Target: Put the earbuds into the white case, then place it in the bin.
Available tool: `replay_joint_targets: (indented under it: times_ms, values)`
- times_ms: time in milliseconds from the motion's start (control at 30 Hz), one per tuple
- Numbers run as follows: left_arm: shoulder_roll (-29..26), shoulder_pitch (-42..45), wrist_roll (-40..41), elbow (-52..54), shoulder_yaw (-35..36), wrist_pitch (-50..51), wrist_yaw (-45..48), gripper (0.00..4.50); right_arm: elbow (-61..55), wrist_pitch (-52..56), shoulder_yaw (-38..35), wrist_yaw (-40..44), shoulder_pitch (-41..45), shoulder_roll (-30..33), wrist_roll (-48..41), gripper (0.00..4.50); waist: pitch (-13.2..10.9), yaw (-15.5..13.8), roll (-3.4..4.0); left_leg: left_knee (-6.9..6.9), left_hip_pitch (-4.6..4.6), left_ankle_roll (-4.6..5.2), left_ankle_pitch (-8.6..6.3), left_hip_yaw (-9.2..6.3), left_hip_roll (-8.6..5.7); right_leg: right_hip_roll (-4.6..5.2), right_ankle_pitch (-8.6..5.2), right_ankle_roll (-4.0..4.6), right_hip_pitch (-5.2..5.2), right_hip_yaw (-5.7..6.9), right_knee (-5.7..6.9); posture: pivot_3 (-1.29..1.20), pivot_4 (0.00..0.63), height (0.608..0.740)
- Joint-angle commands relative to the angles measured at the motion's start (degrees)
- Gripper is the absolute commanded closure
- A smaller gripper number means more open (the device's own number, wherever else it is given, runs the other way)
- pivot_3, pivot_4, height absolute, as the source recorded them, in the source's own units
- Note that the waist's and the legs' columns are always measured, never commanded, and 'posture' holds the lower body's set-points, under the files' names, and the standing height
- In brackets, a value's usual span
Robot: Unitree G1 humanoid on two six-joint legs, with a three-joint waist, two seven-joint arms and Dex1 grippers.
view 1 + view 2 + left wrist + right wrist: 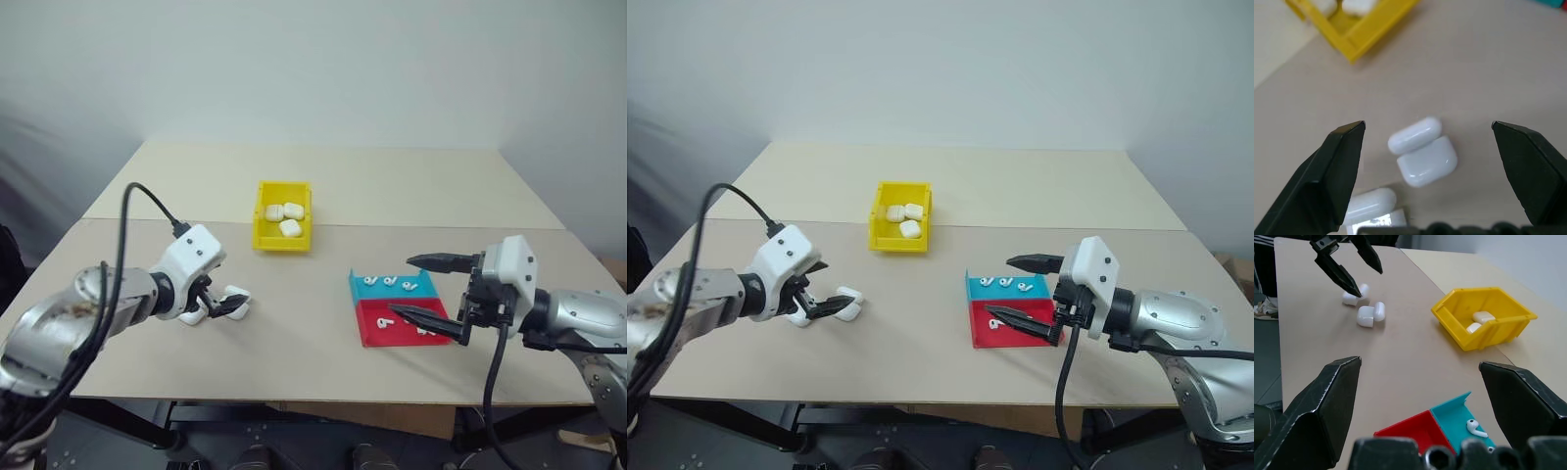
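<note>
The white case (1422, 152) lies on the desk near its left front part, lid swung open beside its body, which is how it must lie for the earbuds to go in. A second case (1369, 205) rests just beside it, nearer the left arm. The left gripper (220, 304) hovers right over them, tilted down, its black fingers spread wide and holding nothing; it seems posed to steady or take up the open case.

The earbuds (390, 284) lie apart in the blue-and-red tray (364, 336) toward the right front of the desk. The right gripper (431, 291) hangs just above that tray, nearly level, jaws fully apart and empty, probably ready to pick one.

The bin (265, 239) stands mid-desk, behind and between both, already holding three closed cases.
</note>
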State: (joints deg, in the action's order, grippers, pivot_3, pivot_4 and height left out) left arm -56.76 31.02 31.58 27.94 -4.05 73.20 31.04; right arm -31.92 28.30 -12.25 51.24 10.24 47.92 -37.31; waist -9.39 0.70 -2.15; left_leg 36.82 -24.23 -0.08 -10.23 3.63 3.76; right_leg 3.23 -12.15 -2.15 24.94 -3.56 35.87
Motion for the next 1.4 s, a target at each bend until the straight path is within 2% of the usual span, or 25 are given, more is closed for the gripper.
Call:
replay_joint_targets:
  times_ms: [33,100,233,300,700,967,1133,1333,1367,1400]
  values:
    - [0.34,7.07,-1.0,-3.21,-3.46,10.03,-1.47,0.0,-2.3,0.61,-1.1,-1.68,0.24,-0.54,-1.37,0.02,-0.01,0.03,-0.02,0.0,-0.04,0.0,0.0,-0.01,0.0,-0.02,0.0,0.0,0.03,0.0,0.0,0.0,0.15,0.74]
    - [-0.57,10.18,-2.13,-5.37,-6.16,13.41,-2.03,0.0,-2.76,0.84,-0.94,-2.55,-0.09,-0.97,-1.4,0.02,-0.01,0.23,-0.03,-0.02,-0.07,0.01,0.0,-0.03,0.0,-0.04,0.0,0.0,0.07,-0.01,0.01,0.0,0.15,0.74]
    - [-6.05,14.97,-3.36,-7.84,-14.0,15.52,0.74,0.0,-3.74,1.28,-0.78,-3.6,-0.82,-1.82,-1.52,0.02,-0.02,0.42,-0.04,-0.12,-0.06,0.01,0.0,-0.06,0.03,-0.11,-0.01,0.01,0.14,-0.05,0.06,0.0,0.15,0.74]
    - [-7.85,19.47,-3.57,-9.85,-20.43,18.15,1.87,0.0,-4.12,1.48,-0.68,-3.97,-1.02,-1.99,-1.64,0.02,-0.03,0.14,-0.05,-0.12,-0.06,0.01,0.0,-0.08,0.03,-0.12,-0.03,0.05,0.17,-0.04,0.11,0.0,0.15,0.74]
    - [-3.43,24.22,2.47,-25.04,-27.42,19.3,-4.0,0.0,-6.53,3.94,-2.18,-4.83,-1.83,-0.88,-4.3,0.02,-0.03,0.02,-0.05,-0.06,-0.09,0.01,0.01,-0.07,-0.01,-0.08,-0.03,0.04,0.14,-0.05,0.12,0.0,0.15,0.74]
    - [3.16,28.93,2.36,-37.04,-33.71,19.3,-5.75,0.0,-6.07,5.26,-2.67,-4.98,-1.0,0.46,-5.73,0.02,-0.02,-0.12,-0.03,-0.03,-0.06,0.02,0.01,-0.09,-0.04,-0.07,-0.03,0.04,0.12,-0.05,0.17,0.0,0.15,0.74]
    - [4.7,29.93,3.45,-40.78,-35.58,19.3,-6.3,0.0,-6.1,5.77,-2.67,-5.55,-0.19,1.24,-6.09,0.02,0.03,-0.36,0.04,-0.01,0.01,0.02,0.01,-0.09,-0.07,-0.04,-0.03,0.04,0.07,-0.05,0.21,0.0,0.15,0.74]
    - [3.44,29.1,5.18,-39.84,-35.43,19.3,-7.7,0.0,-7.2,6.08,-2.97,-6.26,-0.91,1.06,-6.27,0.02,0.11,-0.29,0.17,0.0,0.09,0.02,0.01,-0.1,-0.07,-0.04,-0.03,0.04,0.0,-0.05,0.22,0.0,0.15,0.74]
    - [3.45,29.07,5.33,-40.0,-35.36,19.3,-8.1,0.39,-7.28,6.12,-2.9,-6.5,-0.99,0.95,-6.26,0.0,0.11,-0.26,0.18,0.0,0.08,0.02,0.01,-0.1,-0.07,-0.04,-0.03,0.04,0.0,-0.06,0.22,0.0,0.15,0.74]
    - [3.55,28.93,5.24,-39.97,-35.11,19.3,-8.58,0.59,-7.27,6.08,-2.63,-6.82,-0.93,0.83,-6.02,0.0,0.11,-0.23,0.18,0.0,0.08,0.02,0.01,-0.09,-0.07,-0.04,-0.03,0.04,0.0,-0.06,0.22,0.0,0.15,0.74]
